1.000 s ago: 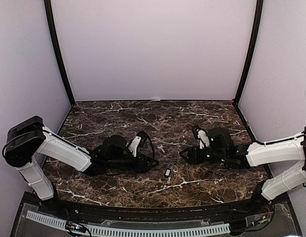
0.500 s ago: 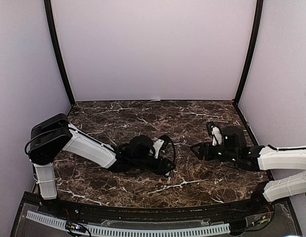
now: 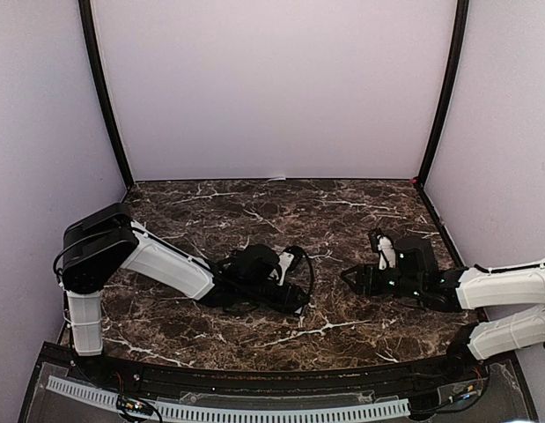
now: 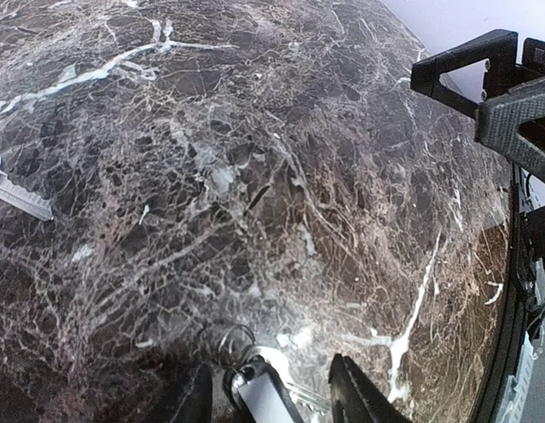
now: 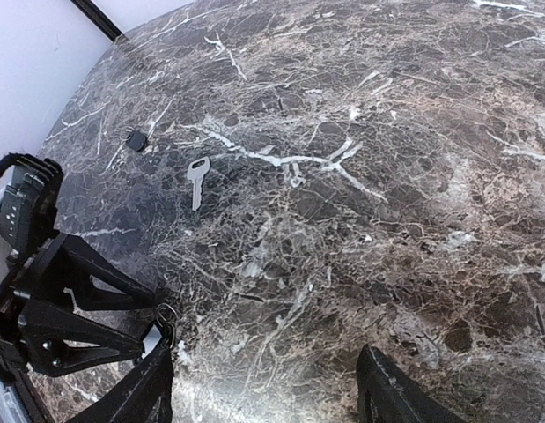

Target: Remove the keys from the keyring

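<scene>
The keyring (image 4: pixel 226 343) lies on the dark marble, a thin wire ring with its black fob (image 4: pixel 263 398) and one silvery key (image 4: pixel 313 401) still on it. My left gripper (image 4: pixel 272 397) is open and low over it, one finger on each side of the fob with a gap to both. The right wrist view shows the same keyring (image 5: pixel 166 315) at the left gripper's tips (image 5: pixel 122 304). A loose key (image 5: pixel 197 181) lies flat farther off, also visible as a key (image 4: pixel 17 194) at the left edge. My right gripper (image 5: pixel 268 392) is open and empty, facing the left one (image 3: pixel 294 295) from the right (image 3: pixel 349 278).
A small black piece (image 5: pixel 136 141) lies on the marble beyond the loose key, toward the left wall. The right gripper's black frame (image 4: pixel 483 79) shows at the top right of the left wrist view. The table's edge (image 4: pixel 510 291) runs down the right side there.
The left arm has reached right, bringing its gripper over the keyring, and its jaws have narrowed a little. The right gripper has drawn back to the right and opened slightly.
</scene>
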### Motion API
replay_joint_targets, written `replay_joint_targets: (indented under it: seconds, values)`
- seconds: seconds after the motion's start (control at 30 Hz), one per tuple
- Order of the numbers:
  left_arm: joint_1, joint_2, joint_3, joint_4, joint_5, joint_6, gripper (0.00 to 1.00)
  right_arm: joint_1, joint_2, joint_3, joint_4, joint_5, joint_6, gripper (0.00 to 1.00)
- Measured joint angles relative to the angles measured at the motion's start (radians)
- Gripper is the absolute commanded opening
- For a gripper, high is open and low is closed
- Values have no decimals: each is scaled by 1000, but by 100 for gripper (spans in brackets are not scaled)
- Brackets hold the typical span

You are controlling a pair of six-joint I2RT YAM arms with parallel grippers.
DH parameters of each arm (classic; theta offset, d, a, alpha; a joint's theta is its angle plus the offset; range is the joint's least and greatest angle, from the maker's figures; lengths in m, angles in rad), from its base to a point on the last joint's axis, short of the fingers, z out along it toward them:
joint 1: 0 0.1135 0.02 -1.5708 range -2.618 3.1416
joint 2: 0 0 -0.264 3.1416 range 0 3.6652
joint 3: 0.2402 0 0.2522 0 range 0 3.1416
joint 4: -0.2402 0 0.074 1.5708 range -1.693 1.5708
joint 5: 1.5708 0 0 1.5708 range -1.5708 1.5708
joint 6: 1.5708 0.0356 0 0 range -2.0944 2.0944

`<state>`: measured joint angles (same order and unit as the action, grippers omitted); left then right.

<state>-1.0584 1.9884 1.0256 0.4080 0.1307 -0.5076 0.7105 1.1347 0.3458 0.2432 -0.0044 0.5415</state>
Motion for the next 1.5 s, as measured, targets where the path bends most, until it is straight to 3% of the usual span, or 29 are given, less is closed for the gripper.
replay_joint_targets:
  seconds: [0.27, 0.4, 0.73, 0.97, 1.23, 1.5]
  values:
    - [15, 32, 14, 5, -6, 5, 38, 0, -21, -5, 8, -3, 18, 71]
    - [18, 41, 16, 21, 10, 9, 29, 0, -23, -13, 11, -3, 22, 71]
    - [21, 51, 16, 36, 29, 17, 23, 0, -23, -19, 12, -6, 28, 71]
    - [21, 63, 16, 50, 30, 18, 0, 0, -23, -19, 12, -8, 33, 71]
    - [21, 47, -27, 126, 50, 18, 0, 0, -44, -21, 27, -47, 21, 69]
    - [22, -158, -152, 235, 114, 33, 0, 5, -181, -82, 180, -217, -39, 64]
